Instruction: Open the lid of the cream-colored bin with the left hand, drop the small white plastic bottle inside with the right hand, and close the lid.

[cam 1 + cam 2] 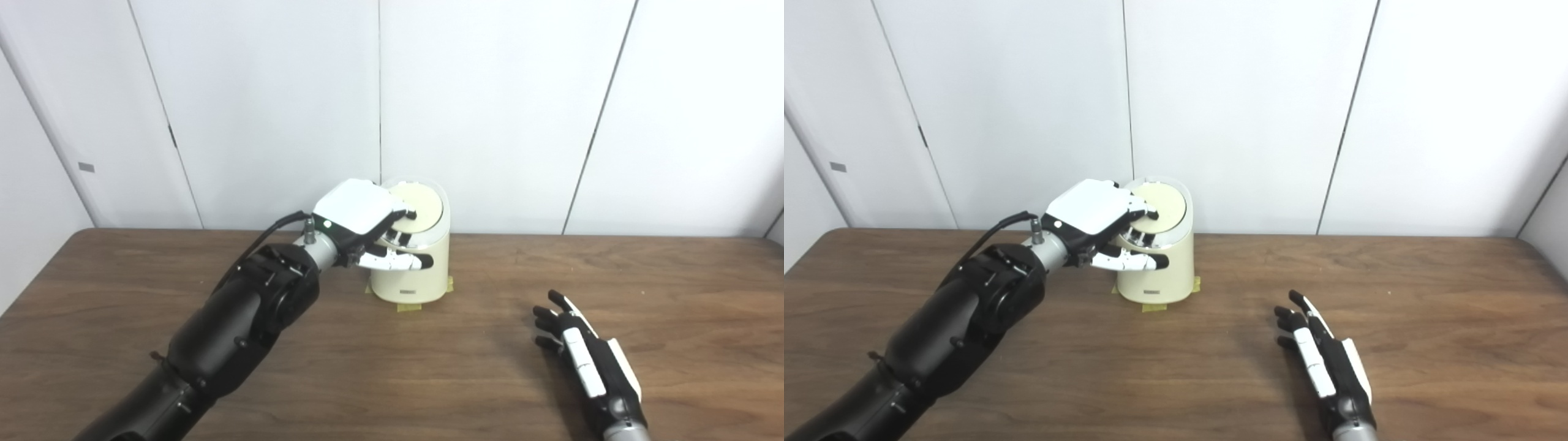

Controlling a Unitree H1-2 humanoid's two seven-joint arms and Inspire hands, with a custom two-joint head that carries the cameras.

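Note:
The cream-colored bin (411,278) stands on the wooden table near the back wall. Its round lid (424,207) lies down, tilted toward me. My left hand (361,220) is over the lid's left part. Its fingertips (409,215) touch the lid's top, and its thumb (398,261) reaches across the bin's front just under the rim. It grips nothing. My right hand (579,349) hovers low over the table to the right front of the bin, fingers straight and apart, holding nothing. No small white bottle shows in either view.
Yellow tape (409,307) marks the bin's foot on the table (429,380). White wall panels stand close behind the bin. The table's back edge runs just behind it.

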